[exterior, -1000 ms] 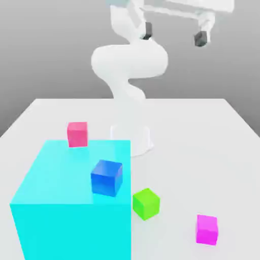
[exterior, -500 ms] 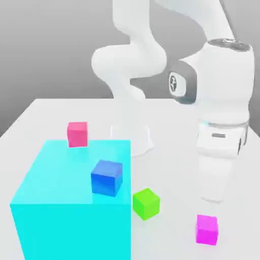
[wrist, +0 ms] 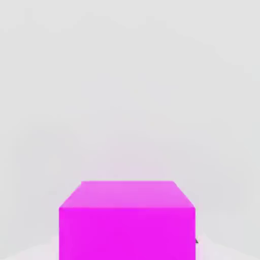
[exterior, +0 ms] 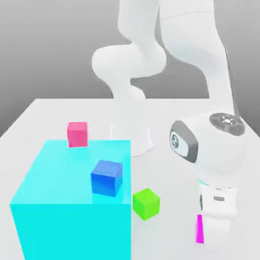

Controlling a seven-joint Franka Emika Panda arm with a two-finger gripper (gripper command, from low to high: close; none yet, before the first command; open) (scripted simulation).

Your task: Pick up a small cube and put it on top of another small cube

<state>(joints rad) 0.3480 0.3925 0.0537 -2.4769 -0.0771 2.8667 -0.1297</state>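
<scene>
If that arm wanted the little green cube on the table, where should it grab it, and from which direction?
Probably from straight above, with the fingers closing on two opposite upright faces of the green cube. It sits flat on the table with its flat top face open to the air. Its sides are flat and parallel. The big cyan block stands close on the exterior view's left, so a sideways approach from there looks cramped.

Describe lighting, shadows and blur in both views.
Exterior view: even, soft light, grey gradient backdrop, hardly any cast shadows on the table, edges crisp. Hand view: the magenta cube is flatly lit, with a faint pink glow on the white surface around it, no glare.
</scene>
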